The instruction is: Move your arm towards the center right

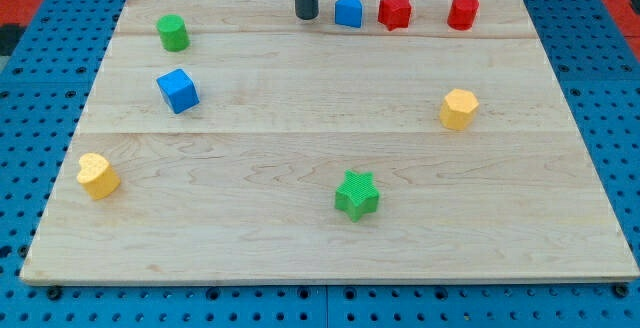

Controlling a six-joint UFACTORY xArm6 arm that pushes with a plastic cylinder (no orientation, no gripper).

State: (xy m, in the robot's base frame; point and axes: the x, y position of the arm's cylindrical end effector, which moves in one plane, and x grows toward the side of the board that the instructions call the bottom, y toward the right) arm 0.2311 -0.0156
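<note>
Beside blue block (pixel 348 10): my tip (pixel 306 15).

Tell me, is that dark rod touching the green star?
No, my tip sits at the view's top edge just left of the blue block, far from the green star near the bottom.

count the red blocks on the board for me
2, both along the view's top edge, right of my tip: a red star and a red cylinder further right. None look hidden.
</note>
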